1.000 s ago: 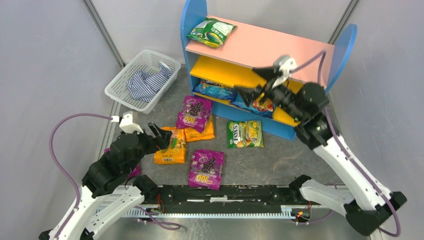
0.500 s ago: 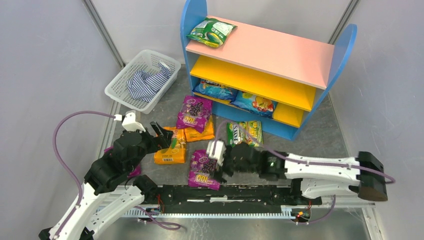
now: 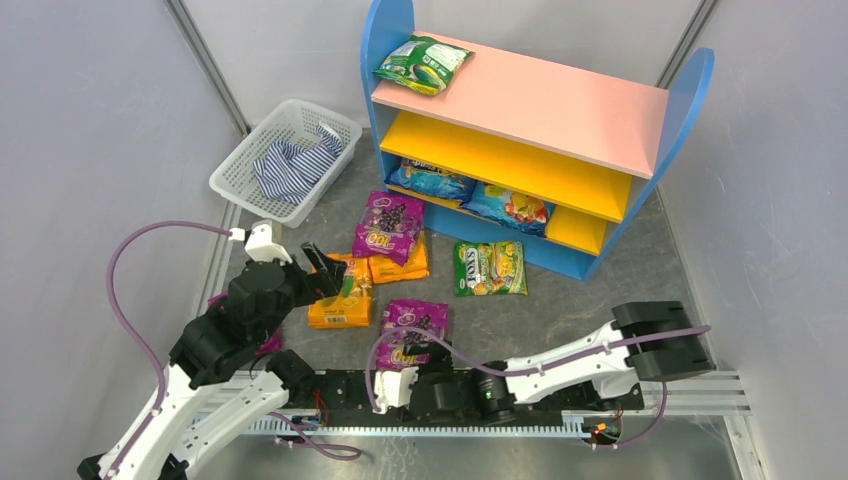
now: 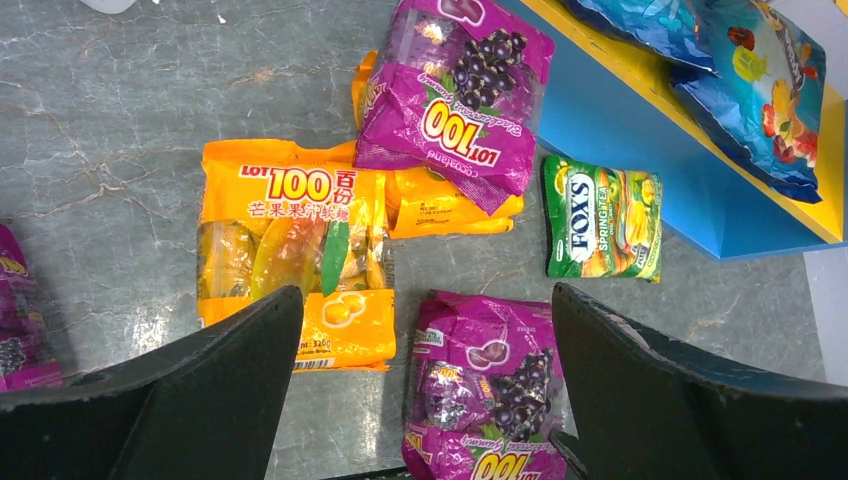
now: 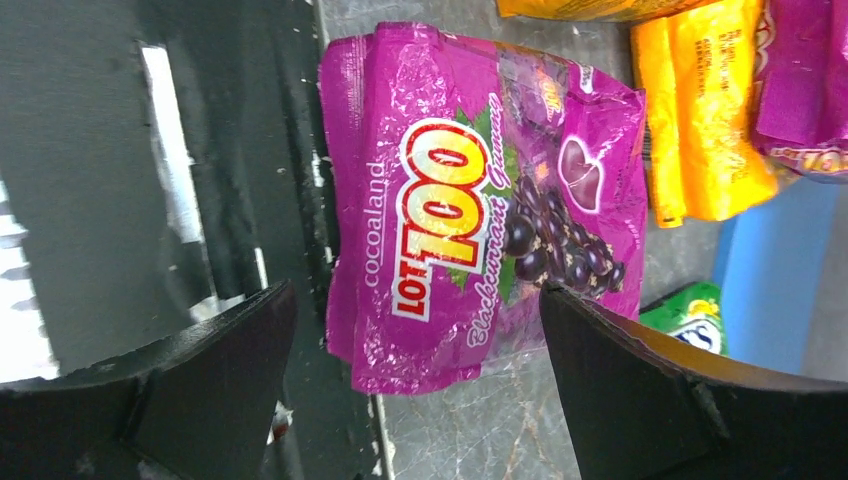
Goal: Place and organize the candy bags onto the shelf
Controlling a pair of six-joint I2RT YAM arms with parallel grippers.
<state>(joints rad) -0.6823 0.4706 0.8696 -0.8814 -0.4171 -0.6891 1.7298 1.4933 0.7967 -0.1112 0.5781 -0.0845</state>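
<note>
The shelf (image 3: 560, 100) stands at the back right. A green candy bag (image 3: 422, 63) lies on its pink top, and two blue bags (image 3: 430, 180) lie on its base. On the floor lie a purple "100" bag (image 3: 390, 225), orange bags (image 3: 340, 300), the FOX'S bag (image 3: 490, 268) and a front purple bag (image 3: 412, 335). My left gripper (image 3: 325, 270) is open and empty above the orange bag (image 4: 290, 250) and the front purple bag (image 4: 490, 390). My right gripper (image 3: 392, 380) is open and empty, low by the front rail. The front purple bag (image 5: 480, 200) lies just ahead of its fingertips.
A white mesh basket (image 3: 285, 155) with a striped cloth (image 3: 295, 165) stands at the back left. Another purple bag (image 4: 15, 320) lies partly under my left arm. The black front rail (image 3: 520, 380) runs under my right arm. Grey walls close in on both sides.
My right arm has swung from the shelf front down to the near edge and now lies low along the rail by the front purple bag. My left arm has barely moved.
</note>
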